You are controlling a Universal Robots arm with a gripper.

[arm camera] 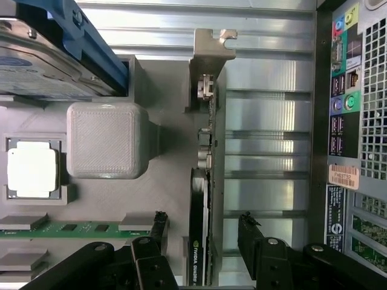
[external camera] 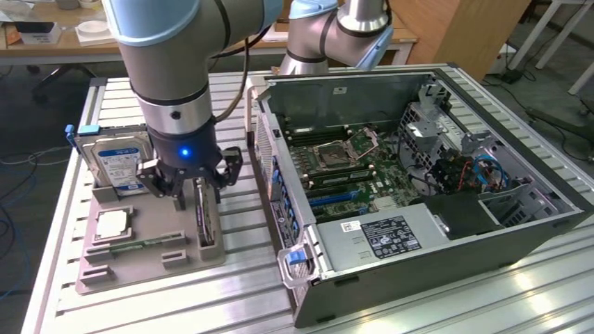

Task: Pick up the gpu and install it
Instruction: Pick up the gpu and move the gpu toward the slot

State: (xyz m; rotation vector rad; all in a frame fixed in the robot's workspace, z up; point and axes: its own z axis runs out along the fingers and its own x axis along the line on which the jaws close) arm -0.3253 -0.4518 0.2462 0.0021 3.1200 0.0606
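While gripper straddles thin flat blk gpu, jaws apart, matte gry tray.

- The gpu stands on edge in a slot of the grey holder.
- The gripper straddles the card, jaws wide apart; its fingers are clear of both faces.
- A hard drive, processor and memory stick sit in the same holder.
- The computer case stands near the holder.

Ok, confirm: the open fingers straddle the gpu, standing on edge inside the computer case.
Wrong place. The gpu stands on edge in the grey tray beside the computer case, as the wrist view shows. The open fingers do straddle it.
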